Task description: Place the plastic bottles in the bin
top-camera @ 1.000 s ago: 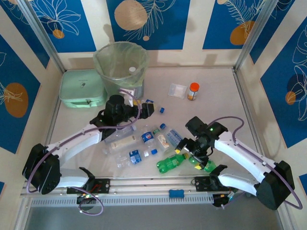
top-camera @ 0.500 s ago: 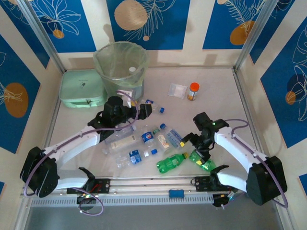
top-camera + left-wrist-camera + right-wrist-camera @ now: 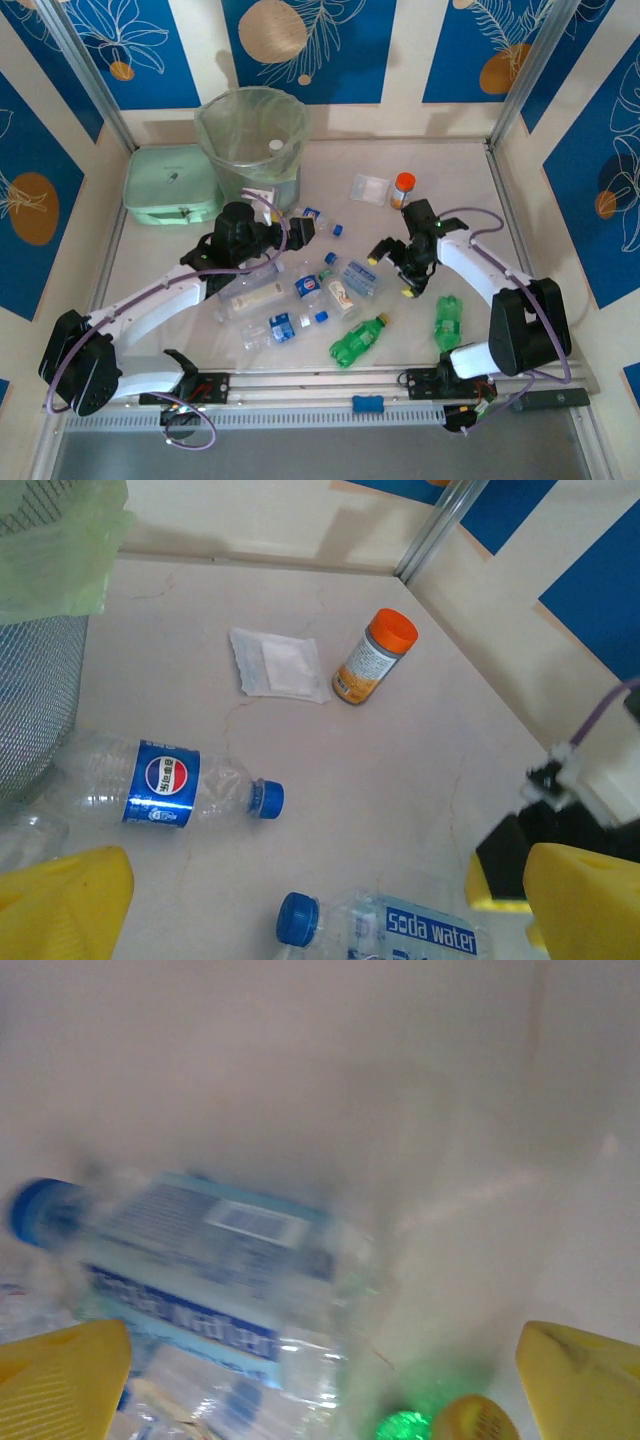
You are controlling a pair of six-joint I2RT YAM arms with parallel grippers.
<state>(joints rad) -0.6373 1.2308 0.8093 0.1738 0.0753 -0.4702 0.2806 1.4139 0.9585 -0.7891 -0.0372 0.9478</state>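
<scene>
We swing our wide, empty right claw (image 3: 390, 275) off the green bottle (image 3: 448, 322).

Your tally: bottles in two colours, plus five single things.
You have two green bottles (image 3: 358, 340) and at least six clear bottles (image 3: 355, 277) with blue caps or labels; part of that heap is hidden, so you cannot fix the clear total exactly. Besides the bottles you have one bin (image 3: 235, 165), one mint box (image 3: 170, 185), one orange-capped jar (image 3: 402, 190), one flat clear packet (image 3: 368, 188) and one small white disc (image 3: 275, 145) inside the bin.
</scene>
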